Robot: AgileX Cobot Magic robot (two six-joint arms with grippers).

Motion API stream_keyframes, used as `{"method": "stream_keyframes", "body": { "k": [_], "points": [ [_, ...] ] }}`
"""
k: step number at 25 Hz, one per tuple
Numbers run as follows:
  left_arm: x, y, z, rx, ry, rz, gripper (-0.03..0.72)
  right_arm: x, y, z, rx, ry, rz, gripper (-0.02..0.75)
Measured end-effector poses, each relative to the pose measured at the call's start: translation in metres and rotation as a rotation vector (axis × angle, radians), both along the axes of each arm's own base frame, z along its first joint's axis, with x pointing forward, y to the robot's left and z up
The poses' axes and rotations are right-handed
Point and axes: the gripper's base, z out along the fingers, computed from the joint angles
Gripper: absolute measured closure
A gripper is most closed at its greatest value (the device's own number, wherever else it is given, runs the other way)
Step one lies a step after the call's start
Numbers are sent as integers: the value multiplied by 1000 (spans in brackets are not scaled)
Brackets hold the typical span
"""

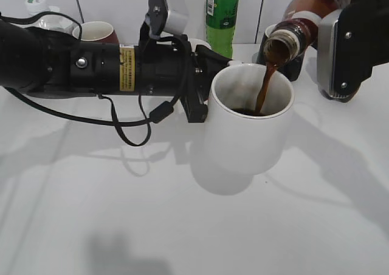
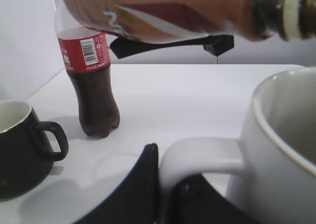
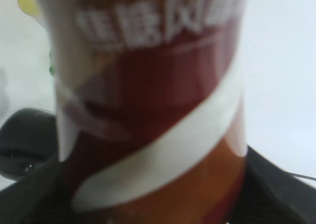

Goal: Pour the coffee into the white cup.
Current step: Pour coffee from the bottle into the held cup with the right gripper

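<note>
The right gripper (image 1: 331, 29) has its fingers clamped on the tilted coffee bottle (image 1: 304, 20), and coffee (image 1: 265, 87) streams into the white cup (image 1: 249, 129) held above the desk (image 1: 182, 226). The left gripper's (image 1: 203, 84) fingers (image 2: 140, 184) grip the cup's handle (image 2: 197, 152).

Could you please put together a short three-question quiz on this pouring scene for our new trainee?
1. True or false: coffee is streaming from the tilted coffee bottle into the white cup.
2. What does the left gripper hold? A) the cup's handle B) the cola bottle C) nothing
3. Fill in: the green bottle stands ___ the white cup in the exterior view.

Key: 1 true; 2 A; 3 behind.
</note>
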Motion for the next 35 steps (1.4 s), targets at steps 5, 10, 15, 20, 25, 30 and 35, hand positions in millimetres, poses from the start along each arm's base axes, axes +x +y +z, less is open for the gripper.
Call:
{"method": "stream_keyframes", "body": {
  "k": [5, 10, 15, 20, 25, 30, 35],
  "points": [
    [0, 0, 0, 0, 0, -1, 655, 0, 0, 0, -2, -2, 1, 200],
    [0, 0, 0, 1, -1, -1, 655, 0, 0, 0, -5, -4, 2, 200],
    [0, 0, 0, 3, -2, -3, 655, 0, 0, 0, -17, -16, 8, 200],
    [0, 0, 0, 3, -2, -3, 655, 0, 1, 1, -15, -25, 19, 200],
    [0, 0, 0, 3, -2, -3, 655, -1, 3, 3, 0, -41, 41, 200],
    [0, 0, 0, 5, -3, -5, 655, -1, 3, 3, -6, -47, 44, 200],
    [-1, 0, -1, 11, -7, -11, 655, -1, 3, 3, -10, -51, 45, 200]
  ]
}}
